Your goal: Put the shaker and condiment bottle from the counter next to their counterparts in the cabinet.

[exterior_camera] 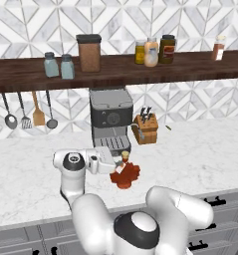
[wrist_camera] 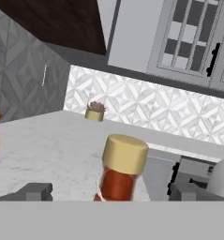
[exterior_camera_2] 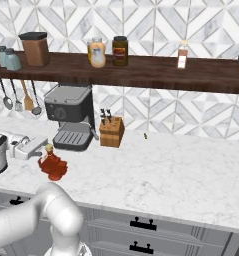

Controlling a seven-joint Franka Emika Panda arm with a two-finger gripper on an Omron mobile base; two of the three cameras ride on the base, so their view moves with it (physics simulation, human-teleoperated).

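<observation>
Left base view has the cabinet [exterior_camera: 115, 69] running above the espresso machine [exterior_camera: 110, 119], both shakers [exterior_camera: 59, 65] already up there on its left end. Condiment bottle [exterior_camera: 125, 174] sits on the counter just in front of the machine. Gripper [wrist_camera: 108, 191] looks spread wide just short of its neck, so I'd guess pinch next, then lift.

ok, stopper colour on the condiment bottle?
Tan, on the red-orange condiment bottle; clearest in the hand view.
</observation>
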